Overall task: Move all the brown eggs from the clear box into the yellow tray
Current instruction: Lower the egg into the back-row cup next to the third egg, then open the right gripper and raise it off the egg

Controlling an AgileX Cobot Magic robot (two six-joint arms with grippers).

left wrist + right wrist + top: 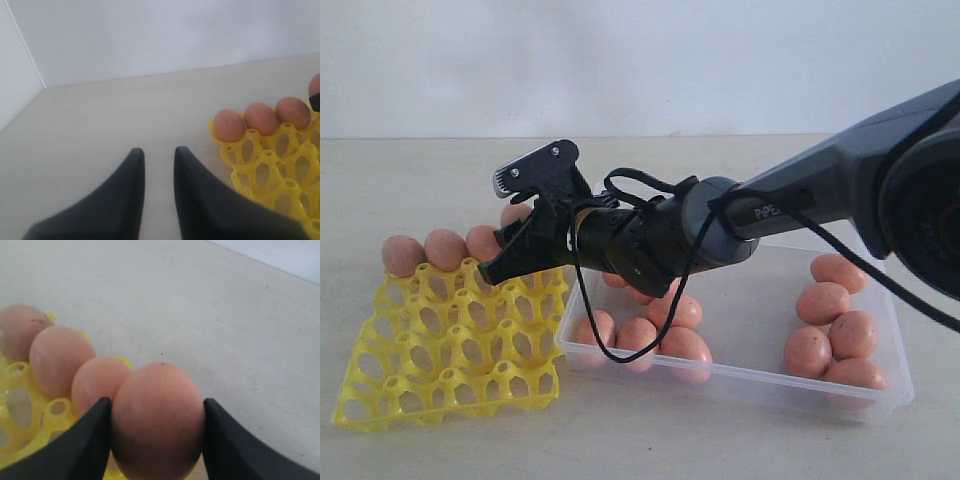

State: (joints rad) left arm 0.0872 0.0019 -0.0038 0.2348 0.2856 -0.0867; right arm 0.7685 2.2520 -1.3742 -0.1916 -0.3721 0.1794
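- Right claw (156, 407) is squeezing one egg (157, 440) across its belly. It's hovering at the tray's (440, 350) back row, left of centre in the exterior view, next to three eggs (445, 248) sitting there. Can't tell if it's seated.
- Left claw (158, 151) is idling narrow and empty over the desk (125, 110).
- Other eggs are waiting in the box (750, 375), lower right.
- I'm guessing they're handling light, rigid, smooth and crackable, so I'd be gripping gently around the widest part.
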